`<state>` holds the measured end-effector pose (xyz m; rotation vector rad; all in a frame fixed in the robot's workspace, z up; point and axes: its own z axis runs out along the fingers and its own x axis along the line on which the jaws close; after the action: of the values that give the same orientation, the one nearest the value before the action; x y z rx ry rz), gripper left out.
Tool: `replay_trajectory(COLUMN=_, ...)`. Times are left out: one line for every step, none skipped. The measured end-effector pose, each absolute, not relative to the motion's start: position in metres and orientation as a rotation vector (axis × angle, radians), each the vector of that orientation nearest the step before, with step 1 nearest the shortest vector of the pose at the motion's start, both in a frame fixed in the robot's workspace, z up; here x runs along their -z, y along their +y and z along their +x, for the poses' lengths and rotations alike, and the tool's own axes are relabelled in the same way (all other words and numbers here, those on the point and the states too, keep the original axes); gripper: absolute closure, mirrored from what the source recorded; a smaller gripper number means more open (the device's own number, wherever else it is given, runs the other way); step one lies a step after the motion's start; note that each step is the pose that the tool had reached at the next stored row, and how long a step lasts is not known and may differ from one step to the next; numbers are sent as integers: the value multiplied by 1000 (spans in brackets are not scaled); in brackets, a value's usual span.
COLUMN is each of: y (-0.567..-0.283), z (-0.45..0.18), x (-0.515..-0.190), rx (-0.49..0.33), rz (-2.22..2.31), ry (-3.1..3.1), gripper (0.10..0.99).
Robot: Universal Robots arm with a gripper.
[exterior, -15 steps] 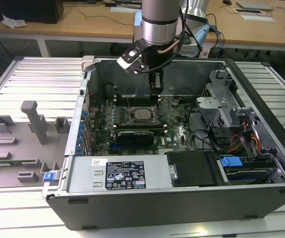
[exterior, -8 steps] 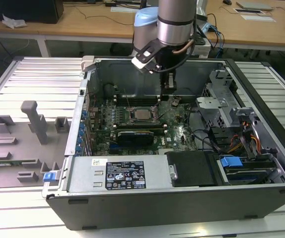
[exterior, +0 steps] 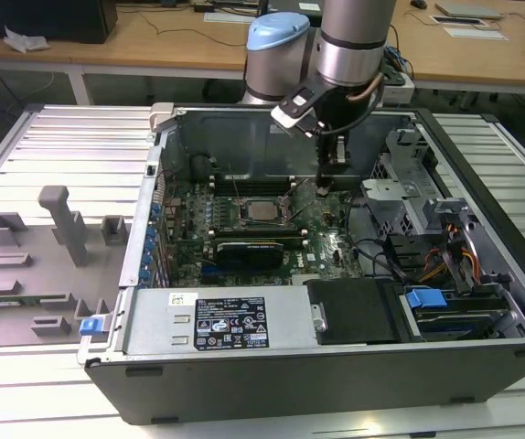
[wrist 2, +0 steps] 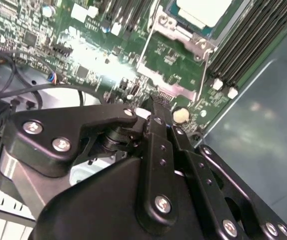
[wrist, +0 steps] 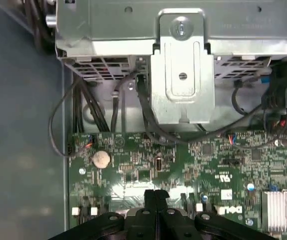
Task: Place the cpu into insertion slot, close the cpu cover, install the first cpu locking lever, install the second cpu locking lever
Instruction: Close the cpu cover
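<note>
Jaws closed narrow, apparently empty, hung near a corner of the cpu cover [wrist 2: 164, 24] above the circuit board [wrist: 208, 150]; a slip could have gouged components.

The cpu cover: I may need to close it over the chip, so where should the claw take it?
In the second wrist view the cpu cover stands open, tilted up beside the cpu, leaving the chip uncovered. So a thin outer rim is probably all it offers: pinch that rim on the side facing the claw, coming down from above.
</note>
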<state>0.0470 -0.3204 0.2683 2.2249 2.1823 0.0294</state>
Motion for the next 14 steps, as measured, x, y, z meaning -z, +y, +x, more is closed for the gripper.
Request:
replay_trajectory(y=-320, z=48, x=-267, rx=-29, rz=2225, ry=2182, gripper=980)
replay_trajectory(y=-320, z=49, x=-265, rx=-28, rz=2225, ry=2183, gripper=980)
replay_trajectory(y=-320, z=50, x=-263, rx=-27, rz=2226, ry=2183, gripper=980)
replay_trajectory(y=-320, z=50, x=-260, rx=-25, rz=2227, ry=2184, gripper=980)
replay_trajectory(y=-320, z=50, x=-259, rx=-23, rz=2228, ry=2185, gripper=980)
replay_trajectory(y=-320, z=50, x=-256, rx=-21, rz=2229, ry=2186, gripper=980)
replay_trajectory(y=-320, z=50, x=-255, rx=-19, rz=2229, ry=2187, gripper=980)
replay_trajectory(y=-320, z=50, x=-253, rx=-18, rz=2230, ry=2187, gripper=980)
replay_trajectory(y=-320, z=50, x=-252, rx=-17, rz=2230, ry=2187, gripper=980)
replay_trajectory(y=-320, z=50, x=-252, rx=-17, rz=2230, ry=2187, gripper=980)
replay_trajectory(y=-320, z=50, x=-252, rx=-17, rz=2230, ry=2188, gripper=980)
replay_trajectory(y=-320, z=50, x=-252, rx=-17, rz=2230, ry=2188, gripper=980)
replay_trajectory(y=-320, z=51, x=-252, rx=-15, rz=2232, ry=2189, gripper=980)
replay_trajectory(y=-320, z=51, x=-252, rx=3, rz=2243, ry=2200, gripper=980)
